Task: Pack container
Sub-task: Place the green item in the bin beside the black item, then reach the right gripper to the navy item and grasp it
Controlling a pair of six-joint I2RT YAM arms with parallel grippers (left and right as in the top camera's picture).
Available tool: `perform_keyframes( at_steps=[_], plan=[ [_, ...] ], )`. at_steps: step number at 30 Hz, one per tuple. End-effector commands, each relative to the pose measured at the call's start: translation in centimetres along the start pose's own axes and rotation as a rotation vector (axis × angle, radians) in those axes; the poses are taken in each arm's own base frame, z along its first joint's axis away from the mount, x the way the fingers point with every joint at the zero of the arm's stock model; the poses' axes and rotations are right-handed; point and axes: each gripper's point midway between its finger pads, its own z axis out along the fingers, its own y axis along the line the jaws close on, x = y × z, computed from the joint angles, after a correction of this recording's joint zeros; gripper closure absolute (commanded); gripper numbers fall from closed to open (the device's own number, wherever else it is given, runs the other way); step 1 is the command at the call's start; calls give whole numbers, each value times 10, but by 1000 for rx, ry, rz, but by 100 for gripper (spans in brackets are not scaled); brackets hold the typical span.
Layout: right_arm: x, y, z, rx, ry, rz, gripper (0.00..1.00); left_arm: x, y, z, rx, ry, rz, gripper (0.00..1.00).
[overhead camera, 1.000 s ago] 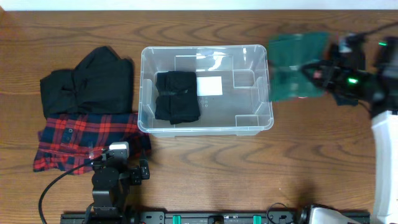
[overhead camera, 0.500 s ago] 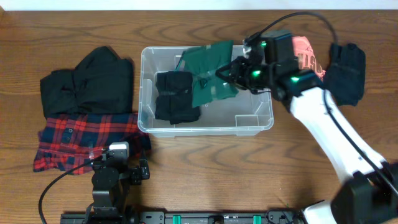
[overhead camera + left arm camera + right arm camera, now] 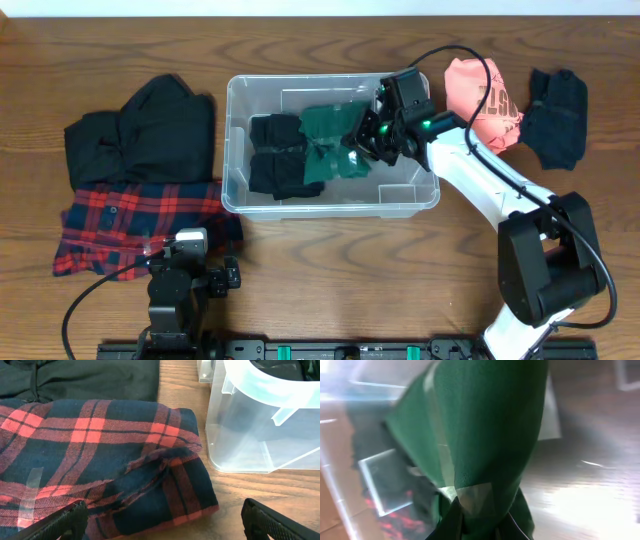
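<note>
The clear plastic container (image 3: 420, 195) stands mid-table, and its corner shows in the left wrist view (image 3: 260, 395). A folded black garment (image 3: 280, 155) lies in its left half. My right gripper (image 3: 362, 138) is inside the container, shut on a green garment (image 3: 325, 145), which fills the right wrist view (image 3: 490, 430) and hangs beside the black one. My left gripper (image 3: 160, 525) is open and empty, low over the near edge of a red plaid shirt (image 3: 100, 455).
A black garment (image 3: 145, 125) and the red plaid shirt (image 3: 130, 225) lie left of the container. A pink garment (image 3: 485, 100) and a dark one (image 3: 555, 125) lie to its right.
My right gripper carried the green garment from right of the container leftward over its rim and down inside. The pink and dark garments are uncovered. The left arm has not moved.
</note>
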Motion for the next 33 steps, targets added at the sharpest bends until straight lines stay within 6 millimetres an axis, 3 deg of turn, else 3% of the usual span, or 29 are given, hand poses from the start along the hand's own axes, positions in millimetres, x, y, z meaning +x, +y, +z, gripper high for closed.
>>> perform_keyframes(
  at_steps=[1, 4, 7, 10, 13, 16, 18, 22, 25, 27, 30, 33],
  plan=[
    [4, -18, 12, 84, -19, -51, 87, 3, 2, 2, -9, 2, 4, 2],
    [1, -31, 11, 169, -57, -169, 71, 3, 2, 2, -9, 2, 4, 2],
    [-6, -24, 0, 175, -93, -275, 64, 3, 2, 2, -9, 2, 4, 2],
    [-20, -6, -33, 182, -165, -334, 62, 3, 2, 2, -9, 2, 4, 2],
    [-32, 11, -80, 205, -270, -391, 57, 3, 2, 2, -9, 2, 4, 2],
    [-41, 24, -130, 196, -363, -456, 41, 3, 2, 2, -9, 2, 4, 2],
    [-51, 20, -167, 192, -427, -443, 33, 3, 2, 2, -9, 2, 4, 2],
    [-81, -27, -227, 227, -515, -293, 23, 3, 2, 2, -9, 2, 4, 2],
    [-105, -74, -261, 225, -535, -186, 16, 3, 2, 2, -9, 2, 4, 2],
    [-123, -116, -281, 229, -554, -85, 14, 3, 2, 2, -9, 2, 4, 2],
    [-145, -180, -300, 257, -578, 74, 11, 3, 2, 2, -9, 2, 4, 2],
    [-160, -240, -303, 275, -571, 177, 8, 3, 2, 2, -9, 2, 4, 2]
  ],
)
